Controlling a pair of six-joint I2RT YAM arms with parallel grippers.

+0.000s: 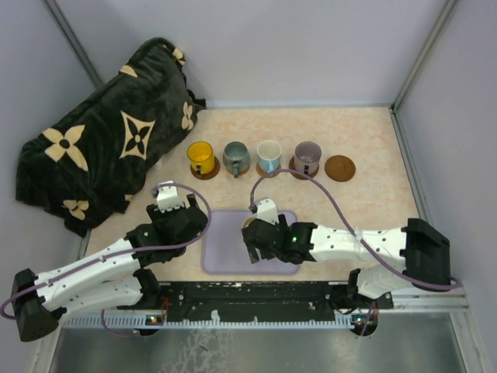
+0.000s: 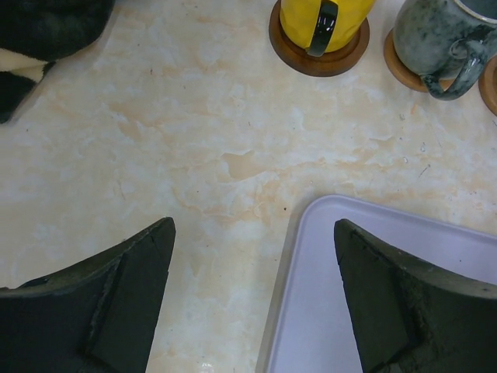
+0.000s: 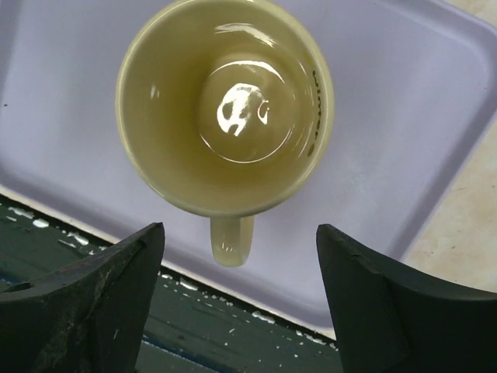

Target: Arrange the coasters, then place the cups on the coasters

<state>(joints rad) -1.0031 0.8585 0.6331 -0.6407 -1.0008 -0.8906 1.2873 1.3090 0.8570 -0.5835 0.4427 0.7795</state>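
Right gripper is open and empty. Cream cup sits just ahead of its fingertips on tray, handle pointing back between the jaws. Left gripper is open, farther off. 1 bare coaster lies well apart.

Overhead view takes in the whole table; left wrist looks close down at the lavender tray corner, right wrist straight into the cream cup on that tray.

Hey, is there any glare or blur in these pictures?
Right wrist: strong white glare on the cream cup's glossy floor, otherwise sharp. Left wrist: even light, no strong glare, yellow cup cut off by the top edge. Top view: soft even light, dull reflections on the metal sheet at the bottom.
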